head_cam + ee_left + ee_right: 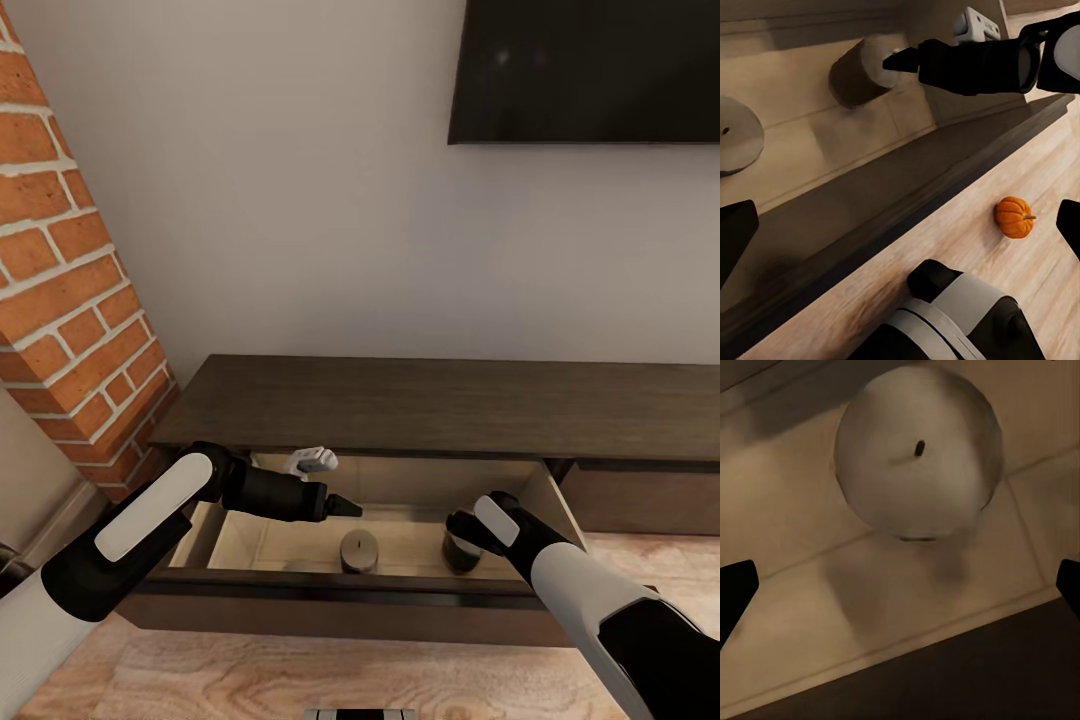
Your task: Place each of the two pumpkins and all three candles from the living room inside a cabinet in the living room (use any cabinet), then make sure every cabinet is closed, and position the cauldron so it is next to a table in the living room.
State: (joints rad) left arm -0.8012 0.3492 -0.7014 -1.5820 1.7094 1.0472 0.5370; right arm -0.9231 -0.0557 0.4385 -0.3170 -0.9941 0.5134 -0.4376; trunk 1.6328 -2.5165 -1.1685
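The dark brown cabinet (430,405) has its left drawer (330,585) pulled out, tan inside. Two candles with beige-grey tops stand in it: one (359,550) near the middle, also in the left wrist view (735,135), the other (458,556) (919,450) straight under my right gripper (463,528), which is open with its dark fingers (735,592) spread wide of the candle. My left gripper (345,505) hovers open over the drawer's left half, holding nothing. A bright orange pumpkin (1015,217) lies on the wood floor in front of the drawer.
A red brick column (70,290) rises left of the cabinet. A black screen (590,70) hangs on the wall above. The cabinet's other drawer front (640,500) is shut. My own base (952,319) stands close to the drawer front.
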